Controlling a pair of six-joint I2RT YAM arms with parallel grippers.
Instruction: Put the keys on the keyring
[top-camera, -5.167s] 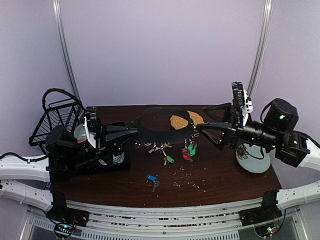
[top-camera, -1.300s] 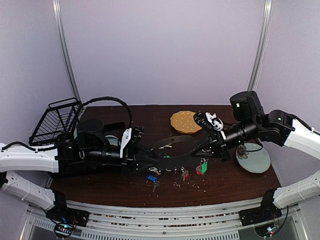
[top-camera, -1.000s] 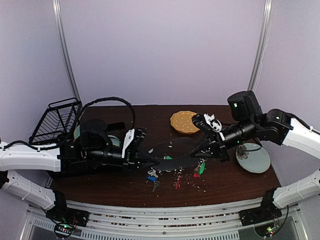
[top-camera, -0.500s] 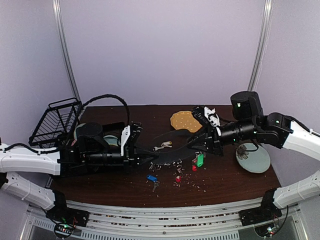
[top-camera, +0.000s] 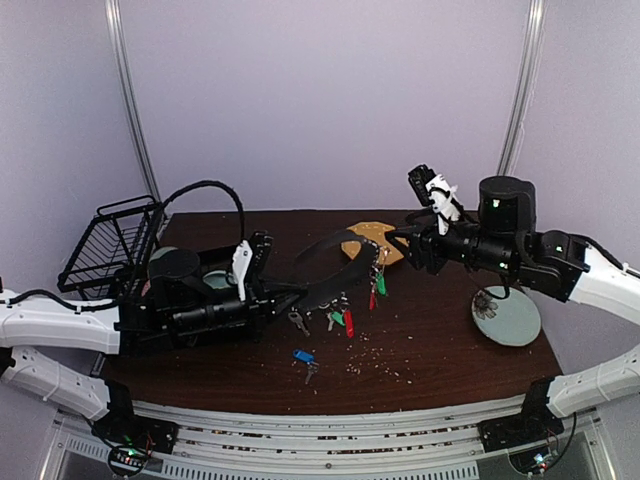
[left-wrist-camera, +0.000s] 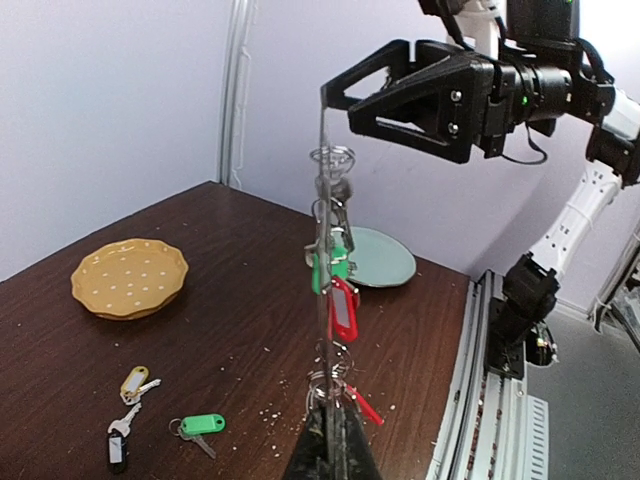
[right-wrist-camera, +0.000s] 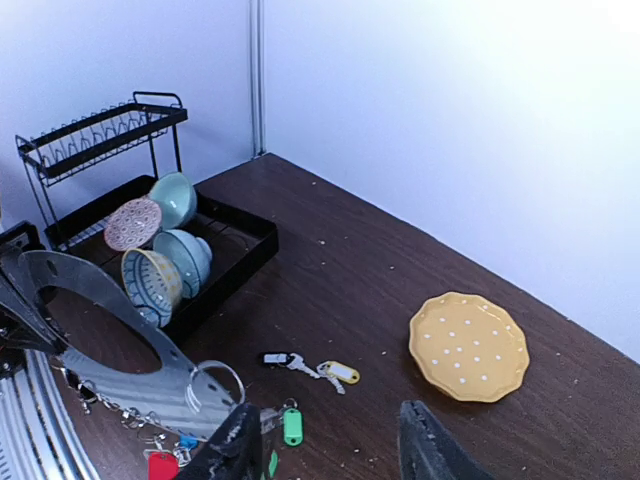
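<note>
The keyring (top-camera: 325, 262) is a large grey ring, tilted with its far end raised. My left gripper (top-camera: 283, 297) is shut on its low end, and from the left wrist it shows edge-on as a thin upright line (left-wrist-camera: 324, 230) above that gripper (left-wrist-camera: 331, 425). Keys with red (left-wrist-camera: 342, 306) and green (left-wrist-camera: 322, 272) tags hang on it. Loose keys lie on the table: blue (top-camera: 303, 356), green (left-wrist-camera: 203, 424), cream (right-wrist-camera: 340, 372) and black (right-wrist-camera: 275, 358). My right gripper (top-camera: 413, 250) is open beside the ring's high end, nothing between its fingers (right-wrist-camera: 236, 448).
An orange dotted plate (right-wrist-camera: 468, 345) lies at the back, and a teal plate (top-camera: 505, 315) lies at the right. A black dish rack (top-camera: 108, 240) with bowls (right-wrist-camera: 172, 198) stands at the left. Crumbs are scattered over the dark table (top-camera: 430, 340).
My right gripper has opened, let go of the keyring's right end and lifted away. The left gripper has tipped the ring's far end upward, and the hanging keys have slid toward the left gripper.
</note>
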